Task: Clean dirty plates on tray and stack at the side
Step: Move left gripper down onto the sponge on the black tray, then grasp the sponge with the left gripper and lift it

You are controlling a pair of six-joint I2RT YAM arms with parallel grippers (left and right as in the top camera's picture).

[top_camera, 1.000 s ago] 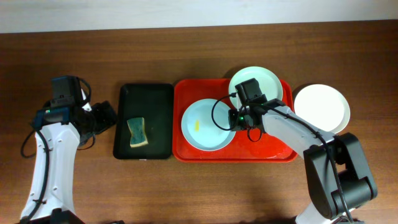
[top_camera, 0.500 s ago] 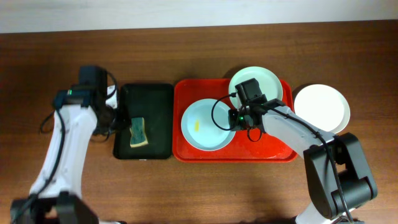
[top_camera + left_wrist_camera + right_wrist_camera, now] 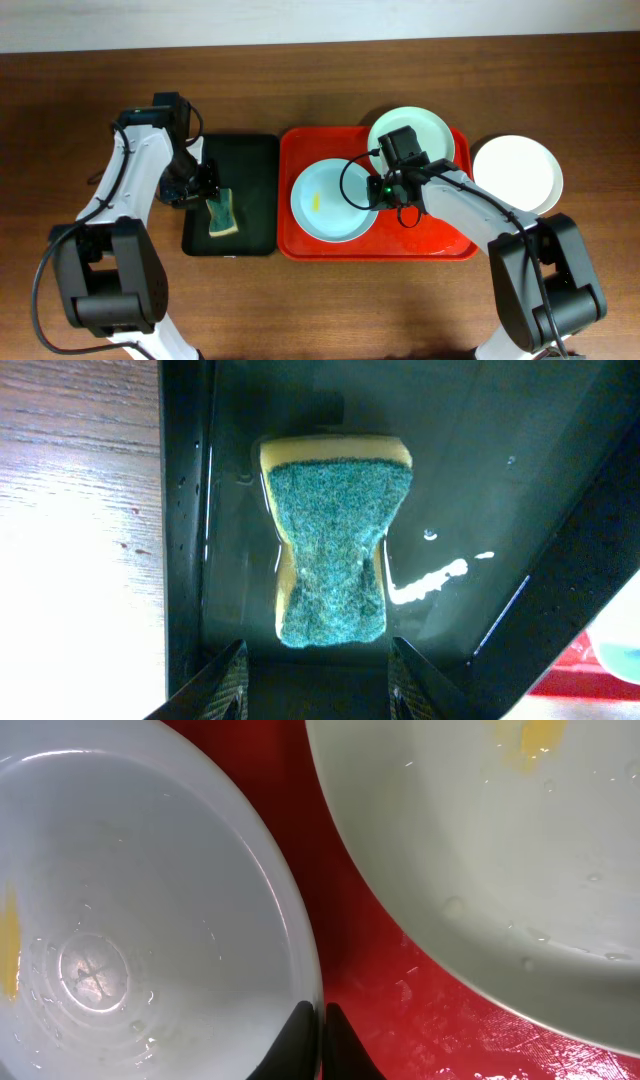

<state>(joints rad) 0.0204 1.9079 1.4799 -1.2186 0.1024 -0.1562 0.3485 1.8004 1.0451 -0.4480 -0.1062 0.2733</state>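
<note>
A brown wooden table (image 3: 300, 300) carries the red tray (image 3: 440, 245); at its middle lies the pale blue plate (image 3: 330, 215) — light, stiff, wet, probably slippery, best taken by the rim, where the right gripper (image 3: 318, 1015) pinches it. Left of the tray the left gripper (image 3: 315, 650) hovers part open above the sponge (image 3: 335, 540). Only the right wrist view shows a yellow smear (image 3: 535, 735) on the mint plate (image 3: 480, 850).

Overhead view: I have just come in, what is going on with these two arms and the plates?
The right gripper is shut on the rim of the near plate, which lies on the red tray and shows a yellow smear. The left gripper hangs open at the sponge in the black tray, not gripping it. A second plate lies further back on the red tray; a white plate sits on the table beside it.
</note>
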